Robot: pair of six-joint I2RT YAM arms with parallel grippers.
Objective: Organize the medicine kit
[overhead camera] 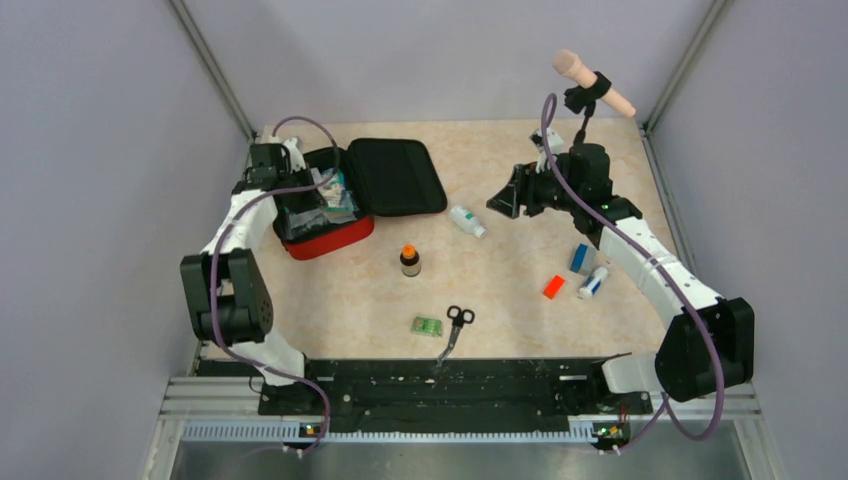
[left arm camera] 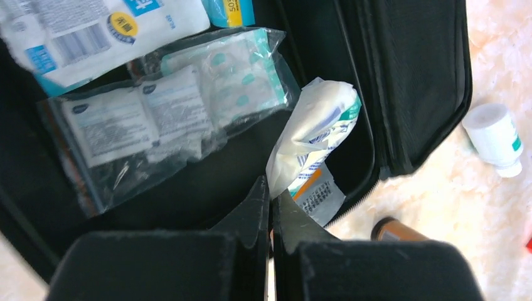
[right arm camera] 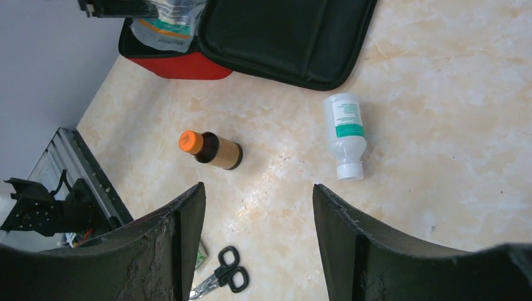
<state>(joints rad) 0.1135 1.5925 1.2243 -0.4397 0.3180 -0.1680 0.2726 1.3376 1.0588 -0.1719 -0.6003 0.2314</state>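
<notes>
The medicine kit (overhead camera: 335,238) lies open at the far left, a red case with its black-lined lid (overhead camera: 395,175) flat to the right. Inside it are clear bags of pads (left arm camera: 157,119) and a white printed pack (left arm camera: 94,31). My left gripper (left arm camera: 271,188) hangs over the case's left side and middle, also seen in the top view (overhead camera: 308,190). It is shut on the lower end of a white wrapped packet (left arm camera: 317,132), which is held up over the case. My right gripper (right arm camera: 257,188) is open and empty above the table right of the lid, as the top view (overhead camera: 508,197) shows.
A white bottle (overhead camera: 467,221) lies right of the lid. An amber bottle with an orange cap (overhead camera: 410,260) stands mid-table. Scissors (overhead camera: 455,325) and a green packet (overhead camera: 427,326) lie near the front. A red block (overhead camera: 553,287), a blue box (overhead camera: 582,258) and a white tube (overhead camera: 593,282) lie at the right.
</notes>
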